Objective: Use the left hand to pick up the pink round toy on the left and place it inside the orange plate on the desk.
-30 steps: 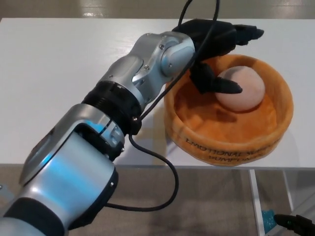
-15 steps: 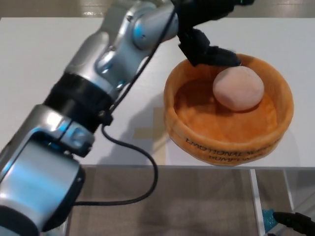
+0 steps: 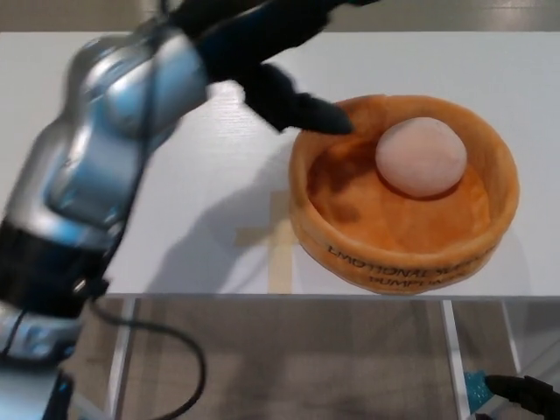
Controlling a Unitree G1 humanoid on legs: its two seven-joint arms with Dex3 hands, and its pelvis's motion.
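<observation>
I see the white surface [image 3: 420, 61] filling most of my head view, matte, flat and faintly grained. Over its left side hangs my left arm [image 3: 105, 166], smooth silver shells with a black joint band, blurred. The orange plate [image 3: 402, 249] sits at the near right of the surface: round, deep-walled like a bowl, plush or foam-looking, with dark lettering along its front wall. My left hand [image 3: 267, 48] is black and hovers above the surface just beside the plate's far-left rim; its fingers [image 3: 302, 109] are apart and hold nothing, one of them pointing at the rim. The pink round toy [image 3: 420, 157] lies inside the plate, toward its far side, clear of my hand. It is a pale pink ball with a soft, slightly fuzzy skin. I judge it light and squashy, not fragile and not slippery; if I had to lift it, I would wrap it across its widest part from above. At the bottom right corner a small dark tip may be my right hand, too little to read.
</observation>
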